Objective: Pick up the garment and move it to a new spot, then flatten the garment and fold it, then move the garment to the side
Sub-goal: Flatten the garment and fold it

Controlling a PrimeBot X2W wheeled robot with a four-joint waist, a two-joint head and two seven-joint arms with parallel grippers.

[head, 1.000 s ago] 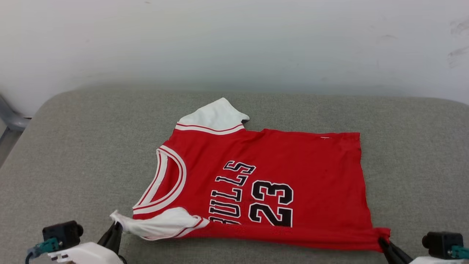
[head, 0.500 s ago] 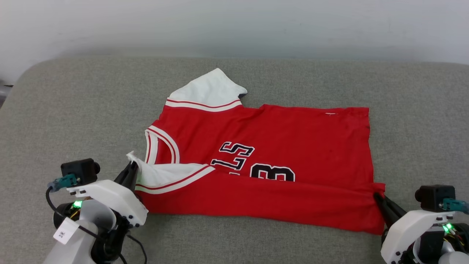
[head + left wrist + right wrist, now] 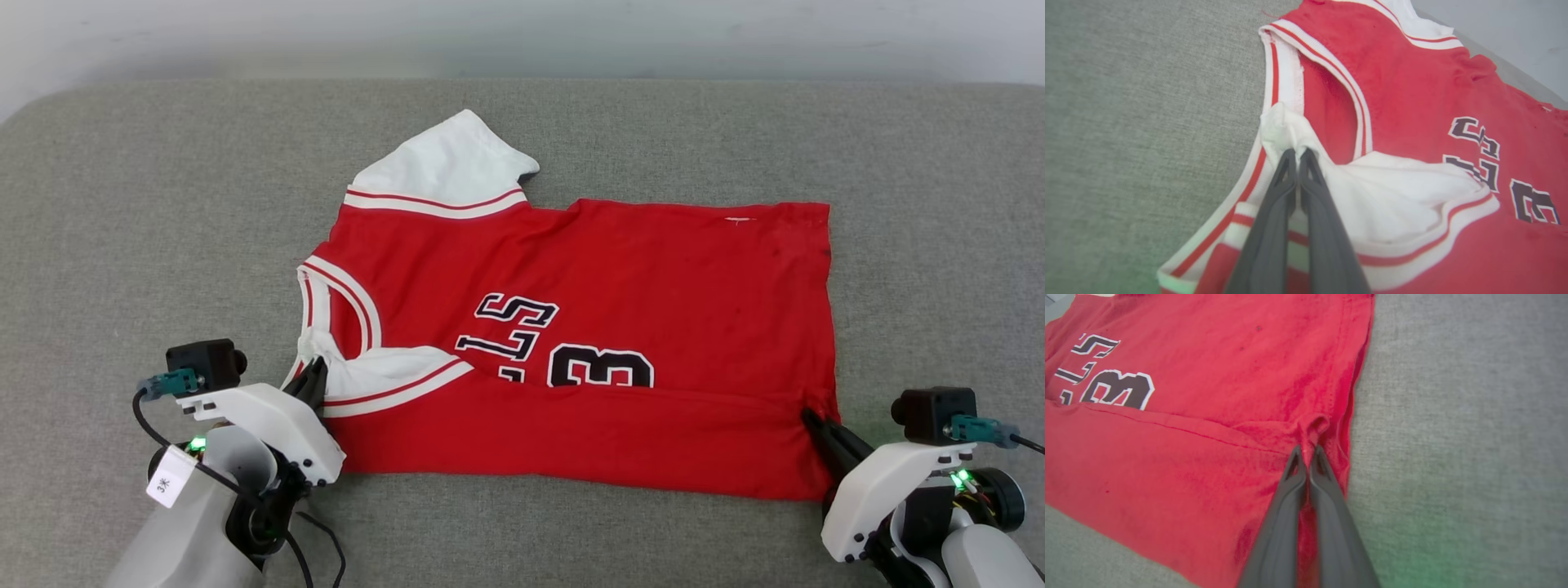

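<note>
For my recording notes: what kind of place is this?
Probably an indoor test room, hard to say more: the jersey lies on a plain grey padded surface before a bare white wall.

Black letters with a white outline are printed on the red shirt [image 3: 653,278] and are seen turned on their side in the head view. "LS" [image 3: 514,322] can be read in full; the letters before these are cut off by a folded-over edge. Beside them a large "3" [image 3: 600,367] is shown, partly covered by the same fold. A white tag [image 3: 170,482] on the left arm [image 3: 188,531] is marked "3", followed by one unclear character.
</note>
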